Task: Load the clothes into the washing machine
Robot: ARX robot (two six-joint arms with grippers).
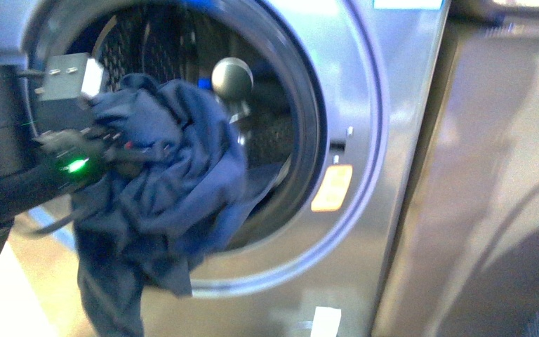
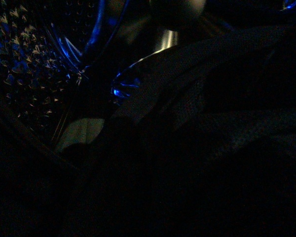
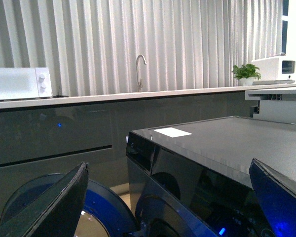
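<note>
Nearest the lens in the front view is the left gripper [image 1: 116, 151], its fingertips buried in blurred cloth; the fabric bunches at it and hangs from it, so it reads as clamped on the clothes [image 1: 182, 182]. That dark navy garment sits at the mouth of the porthole: its upper folds lie inside the ring, against the perforated drum [image 1: 147, 49], while a long tail spills over the lower rim and dangles outside, down the front of the washing machine [image 1: 365, 232]. The yellow-orange sticker [image 1: 332, 188] shows just beside the rim, and the grey-brown cabinet [image 1: 491, 196] stands against the machine's far side. The left wrist view is dark but shows cloth and the blue-lit drum wall. The right gripper [image 3: 168, 165] has its 2 fingers [image 3: 59, 207] spread wide with nothing between them, held well above the work and facing a counter [image 3: 138, 96] with a microwave [image 3: 19, 83] and a tap [image 3: 140, 69]. The step in hand looks like the insertion itself, about half done. The next move probably calls for carrying the bundle deeper into the drum before letting go, then gathering the hanging tail over the rim, a job the idle arm could take.
</note>
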